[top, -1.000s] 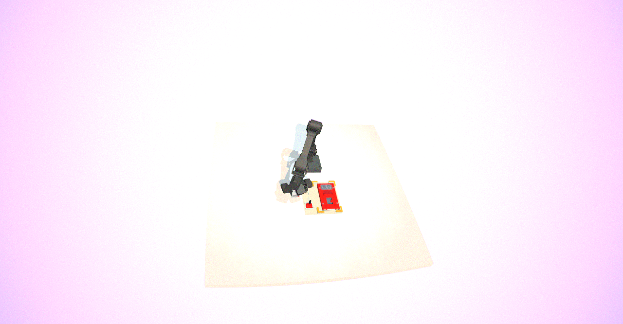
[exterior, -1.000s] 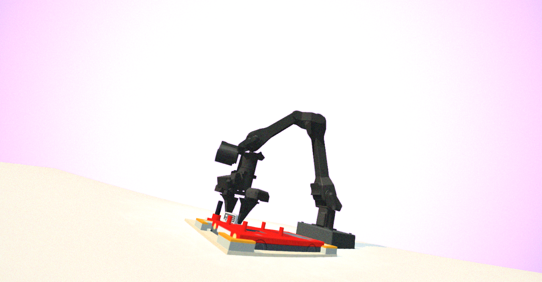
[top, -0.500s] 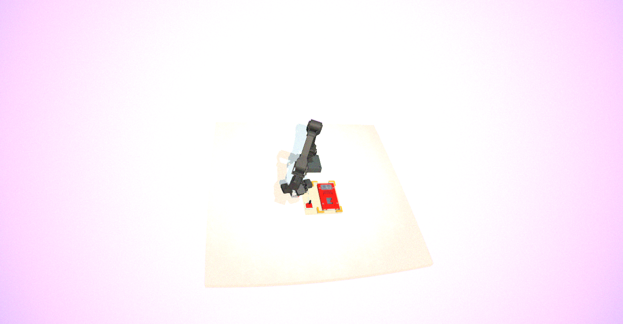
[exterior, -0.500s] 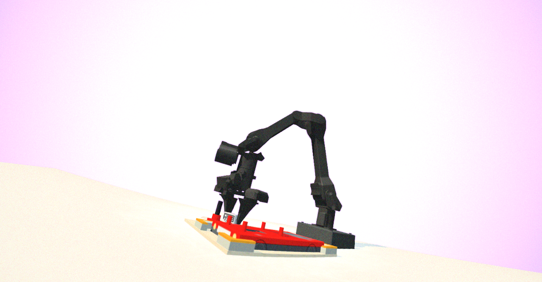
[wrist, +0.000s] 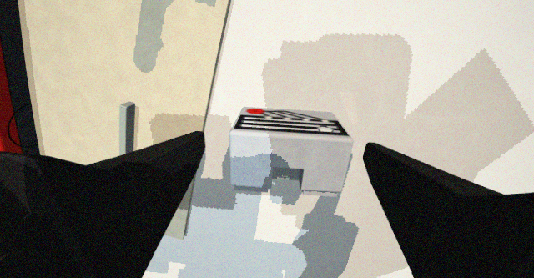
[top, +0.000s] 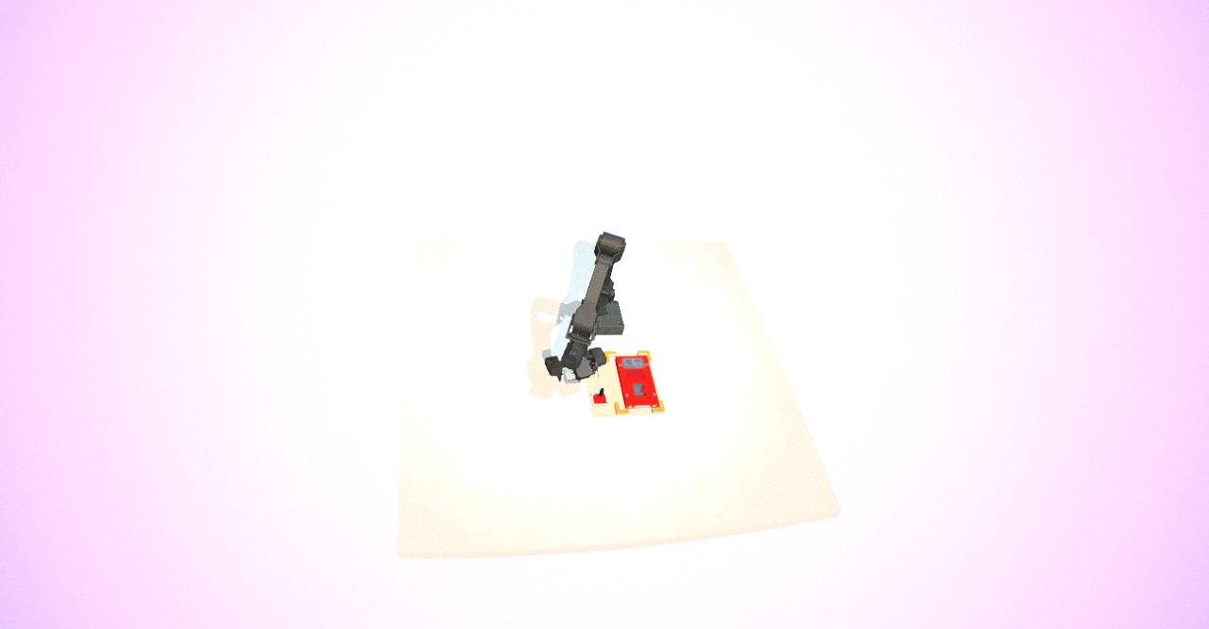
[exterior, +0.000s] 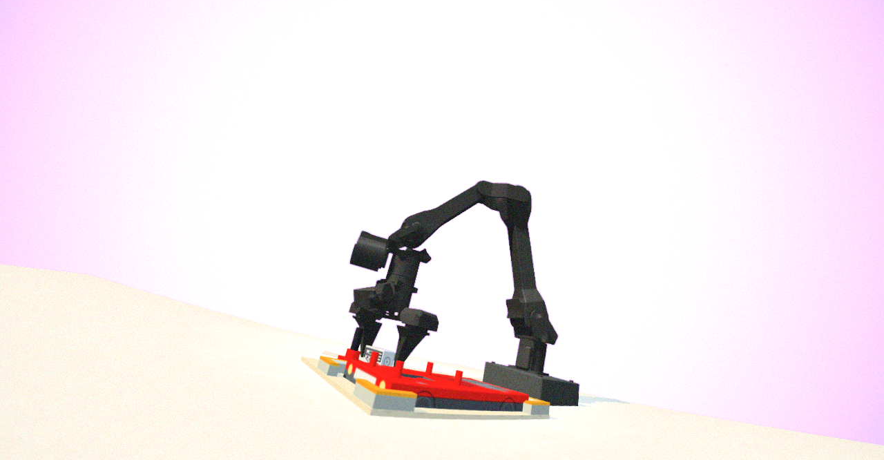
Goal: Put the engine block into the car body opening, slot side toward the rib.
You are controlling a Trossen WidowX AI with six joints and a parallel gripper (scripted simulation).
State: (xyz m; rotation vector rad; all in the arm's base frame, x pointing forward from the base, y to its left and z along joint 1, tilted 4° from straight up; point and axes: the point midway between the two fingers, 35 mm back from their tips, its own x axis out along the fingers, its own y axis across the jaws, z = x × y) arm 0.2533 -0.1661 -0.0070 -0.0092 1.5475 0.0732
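Observation:
The engine block (top: 570, 378) (exterior: 381, 356) (wrist: 288, 149) is a light grey box with a striped top and a red dot. It stands on the table beside the board, with a notch low in the side that faces the wrist camera. My gripper (wrist: 284, 144) is open, a finger on each side of the block, with a gap at both sides in the wrist view. The red car body (top: 629, 376) (exterior: 469, 389) lies on the board, and its opening (top: 638, 389) shows dark grey. The rib cannot be made out.
The cream board (top: 602, 378) (wrist: 83, 61) lies close to the left finger in the wrist view and bears a thin upright grey strip (wrist: 127, 128). A red piece with a black stick (top: 600, 399) is at its front corner. Orange-topped corner blocks (exterior: 386, 398) surround the car, whose top has several red pegs.

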